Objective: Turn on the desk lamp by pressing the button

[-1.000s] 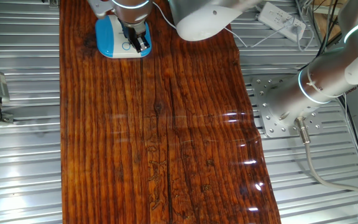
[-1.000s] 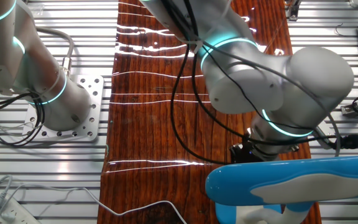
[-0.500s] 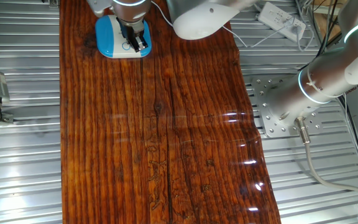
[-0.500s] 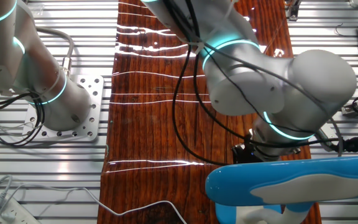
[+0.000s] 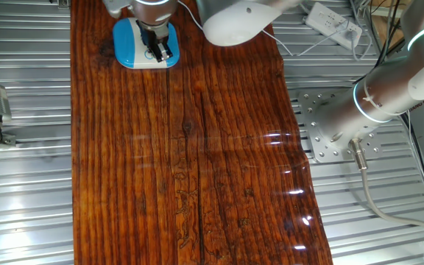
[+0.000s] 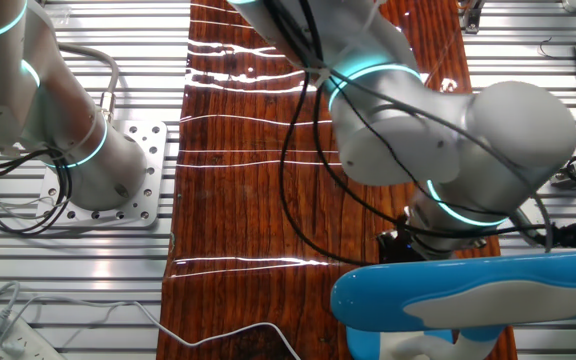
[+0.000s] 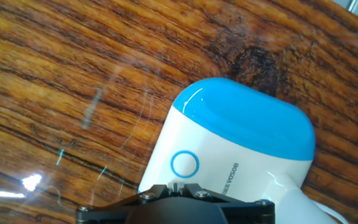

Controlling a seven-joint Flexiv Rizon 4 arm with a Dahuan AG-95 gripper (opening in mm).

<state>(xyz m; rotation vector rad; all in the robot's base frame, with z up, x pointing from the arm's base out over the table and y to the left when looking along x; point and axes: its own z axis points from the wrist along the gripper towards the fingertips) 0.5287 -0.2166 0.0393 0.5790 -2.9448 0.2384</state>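
The desk lamp's rounded base [image 5: 127, 40], blue and white, sits on the wooden table at its far end. In the hand view the base [image 7: 247, 124] shows a blue part and a white face. The button [image 7: 184, 164] is a small blue ring on that white face. My gripper [image 5: 158, 51] hangs over the base. Its fingers point down and meet in one narrow tip [image 7: 176, 185] just short of the ring, so it is shut on nothing. The lamp's blue head [image 6: 468, 290] fills the foreground of the other fixed view and hides the fingertips there.
The wooden tabletop [image 5: 197, 162] runs down the middle between ribbed metal surfaces. A white power strip [image 5: 333, 20] with cables lies off the board at the far right. The arm's mounting plate [image 5: 322, 125] stands right of the board.
The gripper has barely moved over the lamp base. The lamp has not moved.
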